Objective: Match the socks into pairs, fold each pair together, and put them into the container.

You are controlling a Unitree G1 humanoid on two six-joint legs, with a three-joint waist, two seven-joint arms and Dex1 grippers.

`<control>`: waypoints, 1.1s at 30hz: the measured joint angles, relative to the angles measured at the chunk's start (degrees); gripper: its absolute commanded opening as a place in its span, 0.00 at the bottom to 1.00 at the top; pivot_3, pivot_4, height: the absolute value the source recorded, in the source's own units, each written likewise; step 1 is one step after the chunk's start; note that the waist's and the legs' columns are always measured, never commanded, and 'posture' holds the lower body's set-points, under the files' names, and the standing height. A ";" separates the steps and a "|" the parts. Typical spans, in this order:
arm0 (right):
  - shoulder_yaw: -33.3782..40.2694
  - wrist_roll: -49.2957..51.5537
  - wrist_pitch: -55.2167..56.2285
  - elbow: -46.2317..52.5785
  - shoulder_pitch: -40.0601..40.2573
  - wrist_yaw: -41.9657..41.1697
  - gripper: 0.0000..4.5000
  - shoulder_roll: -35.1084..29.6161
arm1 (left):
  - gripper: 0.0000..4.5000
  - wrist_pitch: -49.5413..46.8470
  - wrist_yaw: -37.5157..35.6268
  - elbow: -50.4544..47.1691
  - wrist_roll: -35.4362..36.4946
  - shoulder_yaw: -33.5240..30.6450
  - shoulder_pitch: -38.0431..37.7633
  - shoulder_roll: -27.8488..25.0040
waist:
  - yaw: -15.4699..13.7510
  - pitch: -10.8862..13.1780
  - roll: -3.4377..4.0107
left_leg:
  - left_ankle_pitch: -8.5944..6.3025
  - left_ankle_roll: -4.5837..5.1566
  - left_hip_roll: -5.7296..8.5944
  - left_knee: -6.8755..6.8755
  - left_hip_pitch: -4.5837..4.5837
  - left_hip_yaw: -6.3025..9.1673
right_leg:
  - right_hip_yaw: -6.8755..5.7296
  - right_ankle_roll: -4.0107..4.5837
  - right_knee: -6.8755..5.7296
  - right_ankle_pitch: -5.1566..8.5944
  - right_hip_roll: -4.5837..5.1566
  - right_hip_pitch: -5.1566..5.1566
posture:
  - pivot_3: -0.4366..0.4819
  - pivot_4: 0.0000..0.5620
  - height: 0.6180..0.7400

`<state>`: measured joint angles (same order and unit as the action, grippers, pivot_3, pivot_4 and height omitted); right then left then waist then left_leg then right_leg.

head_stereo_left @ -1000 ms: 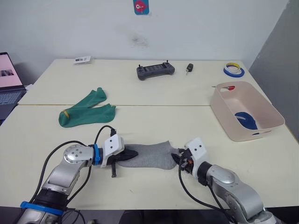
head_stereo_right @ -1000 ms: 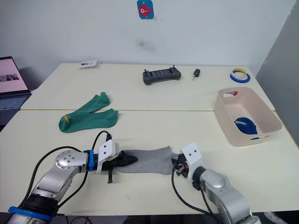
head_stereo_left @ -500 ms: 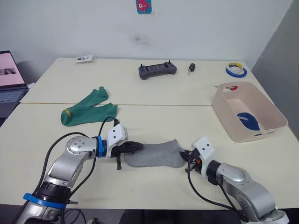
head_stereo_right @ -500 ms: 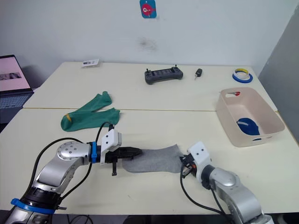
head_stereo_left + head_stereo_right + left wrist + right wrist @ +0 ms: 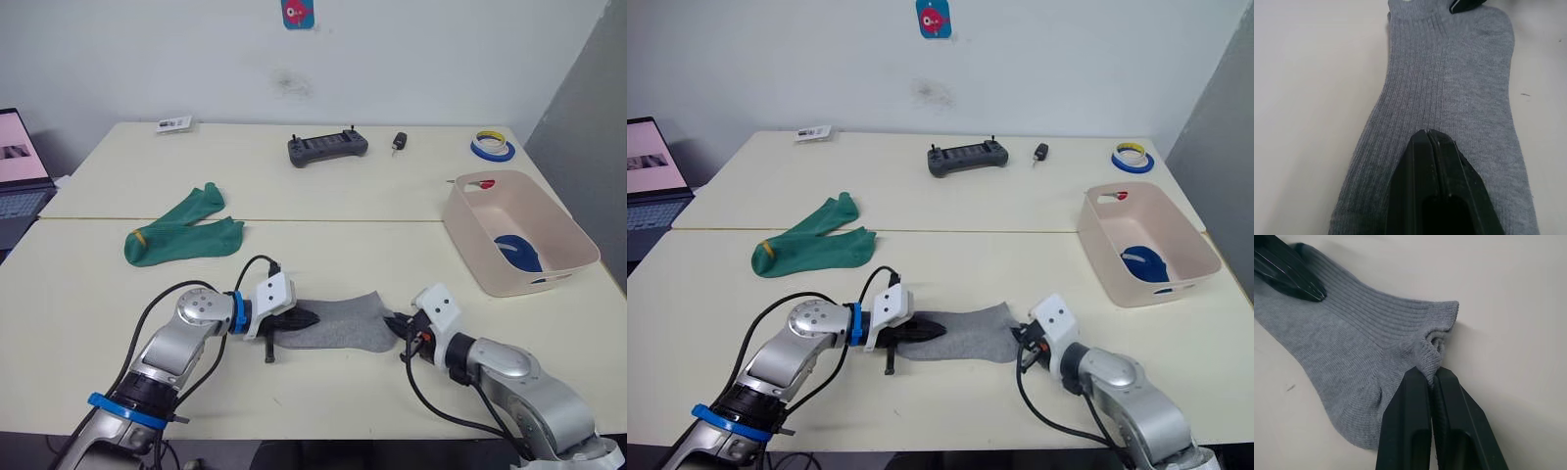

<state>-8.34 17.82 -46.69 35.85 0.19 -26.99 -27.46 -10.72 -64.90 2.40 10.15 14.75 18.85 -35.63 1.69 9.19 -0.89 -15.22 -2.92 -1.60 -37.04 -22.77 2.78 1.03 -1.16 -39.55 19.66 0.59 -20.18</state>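
Grey sock: flat on the near table, close to its front edge, stretched lengthwise between both grippers. Whether one sock or two stacked cannot be told.

Left gripper: fingers pressed together, lying on the grey sock's left end; in the left wrist view the closed tips rest on top of the knit, and whether they pinch fabric cannot be told.

Right gripper: fingers clamped on the bunched cuff edge at the sock's right end, seen in the right wrist view.

Green socks: two together on the left of the table, overlapping, yellow tip toward the left edge; well apart from the grippers.

Container: pink-beige tub at the right edge of the table, one corner near the front right side. A dark blue sock bundle lies inside on its floor.

Open surface: bare tabletop between the grey sock and the tub, and between the grey sock and the green socks.

Far table items: black controller, small dark key fob, tape roll, small card. Laptop beyond the left edge.
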 measured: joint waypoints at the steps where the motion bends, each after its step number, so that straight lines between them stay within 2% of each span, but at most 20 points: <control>1: 0.04 0.21 0.00 0.24 -0.35 -0.30 0.01 -0.20 | 0.00 0.15 -0.06 0.12 -0.07 0.01 0.05 0.00 | 0.00 0.00 0.00 | 0.00 0.00 0.00 0.00 0.01 0.00 | 0.00 0.00 0.00 0.00 0.00 0.01 | 0.48 0.27 1.00; 14: 2.84 0.47 2.28 -2.05 -1.68 -3.47 0.01 -4.85 | 0.00 -1.87 0.57 0.22 -0.80 1.21 2.46 3.33 | -0.02 0.00 -0.01 | 0.00 0.00 0.01 -0.02 -0.02 0.00 | 0.00 0.00 0.01 0.00 -0.02 0.00 | 0.48 0.27 1.00; 23: 2.68 1.45 2.08 -1.90 -1.92 -4.17 0.01 -4.76 | 0.00 -0.99 0.78 1.73 -2.60 1.75 3.16 4.13 | -0.02 0.00 -0.01 | 0.01 0.01 0.00 -0.03 -0.01 0.01 | 0.02 0.00 0.00 0.00 -0.04 0.02 | 0.48 0.27 1.00; 33: -1.48 8.62 -11.88 5.49 -12.81 -3.23 0.01 -2.09 | 0.00 -0.08 0.70 1.99 -3.30 1.80 3.17 4.02 | 0.04 0.00 0.00 | 0.01 0.01 -0.01 -0.03 0.02 0.06 | 0.01 0.00 -0.03 0.00 -0.05 0.04 | 0.48 0.27 1.00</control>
<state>-9.82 26.43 -58.57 41.34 -12.62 -30.22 -29.55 -10.80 -64.20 4.40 6.85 16.55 22.02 -31.60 1.73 9.19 -0.89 -15.21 -2.91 -1.61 -37.08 -22.75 2.84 1.04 -1.16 -39.58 19.66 0.55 -20.14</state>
